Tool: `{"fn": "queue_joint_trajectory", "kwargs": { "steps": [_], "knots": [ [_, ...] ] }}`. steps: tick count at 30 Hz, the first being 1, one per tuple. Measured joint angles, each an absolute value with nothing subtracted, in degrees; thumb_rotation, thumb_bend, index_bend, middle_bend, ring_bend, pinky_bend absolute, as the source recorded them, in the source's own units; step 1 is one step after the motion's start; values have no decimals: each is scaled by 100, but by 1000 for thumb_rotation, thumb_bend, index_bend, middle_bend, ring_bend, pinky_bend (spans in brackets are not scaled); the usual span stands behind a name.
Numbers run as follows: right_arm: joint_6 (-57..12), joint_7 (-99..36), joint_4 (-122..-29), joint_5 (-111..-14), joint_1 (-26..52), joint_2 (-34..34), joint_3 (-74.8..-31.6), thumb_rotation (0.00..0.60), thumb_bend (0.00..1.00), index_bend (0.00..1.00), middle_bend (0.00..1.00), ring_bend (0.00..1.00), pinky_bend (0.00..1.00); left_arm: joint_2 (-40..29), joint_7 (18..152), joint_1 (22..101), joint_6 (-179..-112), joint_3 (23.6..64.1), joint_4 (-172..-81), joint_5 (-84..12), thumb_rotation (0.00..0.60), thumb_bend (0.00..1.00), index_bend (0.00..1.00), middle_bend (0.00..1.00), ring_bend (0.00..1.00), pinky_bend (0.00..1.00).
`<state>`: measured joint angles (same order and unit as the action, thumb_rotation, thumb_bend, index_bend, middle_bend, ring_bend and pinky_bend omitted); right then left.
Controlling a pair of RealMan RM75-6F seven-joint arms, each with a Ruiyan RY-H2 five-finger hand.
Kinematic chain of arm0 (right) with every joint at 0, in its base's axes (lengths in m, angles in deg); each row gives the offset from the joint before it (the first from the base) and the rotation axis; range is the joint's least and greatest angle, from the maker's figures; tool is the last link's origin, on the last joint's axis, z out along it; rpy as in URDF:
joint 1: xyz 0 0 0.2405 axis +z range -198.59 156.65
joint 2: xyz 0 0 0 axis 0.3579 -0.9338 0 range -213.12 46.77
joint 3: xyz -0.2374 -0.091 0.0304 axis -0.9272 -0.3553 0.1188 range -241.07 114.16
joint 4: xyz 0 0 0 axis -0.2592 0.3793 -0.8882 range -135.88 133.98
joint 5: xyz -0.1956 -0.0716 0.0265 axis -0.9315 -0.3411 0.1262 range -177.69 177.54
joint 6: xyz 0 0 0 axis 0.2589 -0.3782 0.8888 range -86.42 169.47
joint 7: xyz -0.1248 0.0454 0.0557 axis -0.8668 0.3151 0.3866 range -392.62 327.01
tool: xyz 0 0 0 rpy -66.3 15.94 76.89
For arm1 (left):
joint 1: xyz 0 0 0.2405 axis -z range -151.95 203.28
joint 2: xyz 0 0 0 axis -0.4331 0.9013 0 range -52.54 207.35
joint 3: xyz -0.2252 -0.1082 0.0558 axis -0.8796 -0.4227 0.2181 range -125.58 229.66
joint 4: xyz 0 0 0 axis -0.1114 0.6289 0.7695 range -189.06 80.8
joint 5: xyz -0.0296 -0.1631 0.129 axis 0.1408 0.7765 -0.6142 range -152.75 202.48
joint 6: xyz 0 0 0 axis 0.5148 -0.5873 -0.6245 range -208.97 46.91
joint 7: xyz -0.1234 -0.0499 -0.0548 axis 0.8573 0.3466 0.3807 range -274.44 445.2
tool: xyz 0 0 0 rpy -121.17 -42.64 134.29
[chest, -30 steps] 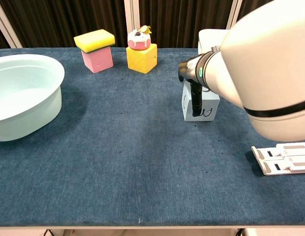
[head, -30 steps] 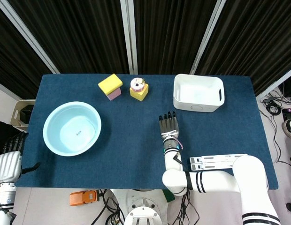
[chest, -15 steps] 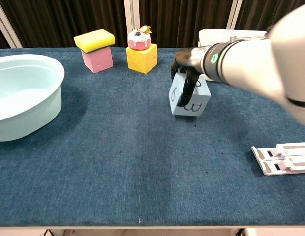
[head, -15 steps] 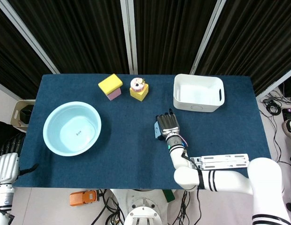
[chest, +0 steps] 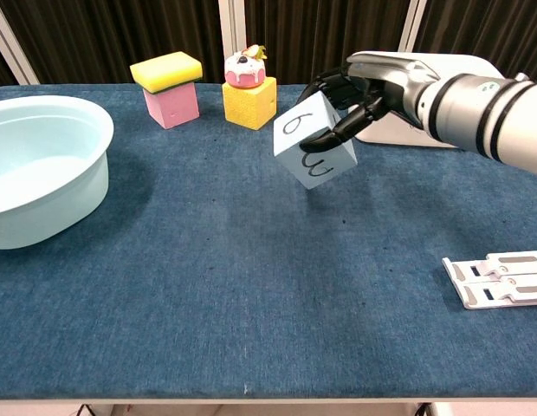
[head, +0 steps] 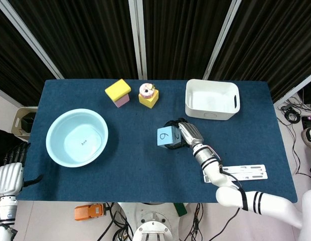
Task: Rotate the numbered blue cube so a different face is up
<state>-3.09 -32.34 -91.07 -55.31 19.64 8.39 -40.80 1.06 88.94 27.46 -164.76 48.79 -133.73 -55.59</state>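
The white rack [chest: 496, 280] lies flat at the near right edge of the desk [chest: 208, 286], nearer than the cube and to its right. The cube [chest: 313, 140] is held clear of the desk, tilted, by the right hand [chest: 355, 97], whose fingers [chest: 348, 124] wrap its right side; in the head view the face marked 6 points up, and the chest view also shows a face marked 3. The left hand [head: 10, 173] hangs off the desk's near left corner, well apart from the cube; whether it is clenched cannot be told. The bowl [chest: 35, 169] stands far left of the cube. Beyond the cube, the bin [head: 212, 99] sits to its right. The yellow block [chest: 249, 102] carrying a doughnut [chest: 245, 69] and the pink block [chest: 171, 104] under a sponge [chest: 166, 70] stand beyond the cube, to its left.
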Motion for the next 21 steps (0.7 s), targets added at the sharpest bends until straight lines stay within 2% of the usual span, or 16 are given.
{"fn": "queue_joint_trajectory", "kwargs": {
  "steps": [4,8,12,15,18,20,21],
  "knots": [
    [-180,-1555,-8450,-6607,1731,1020,-4187,600,408,523,461,224,112,122,8862,2756,-16463,4877,-13426,-5559,600,5,13,0,0,0],
    [-238,74,-7413,-7605,1627,1331,-4404,600,408,514,461,206,99,142,8823,2760,-16448,4875,-13469,-5543,600,5,13,0,0,0],
    [-446,1216,-6309,-8254,1620,1713,-4674,600,408,500,461,194,83,157,8791,2768,-16425,4873,-13508,-5528,600,4,12,0,0,0],
    [-687,1877,-5594,-8606,1654,2004,-4909,600,407,454,458,169,56,175,8766,2774,-16420,4871,-13535,-5527,600,5,13,0,0,0],
    [-979,2302,-5136,-8894,1704,2206,-5177,600,408,287,362,96,14,199,8746,2779,-16419,4863,-13561,-5523,600,5,12,0,0,0],
    [-1144,2405,-5038,-9041,1726,2220,-5353,600,407,82,228,18,0,210,8742,2781,-16425,4858,-13574,-5523,600,4,12,0,0,0],
    [-1206,2411,-5039,-9088,1729,2193,-5412,600,407,41,194,6,0,216,8740,2783,-16426,4855,-13579,-5523,600,5,13,0,0,0]
  ]
}}
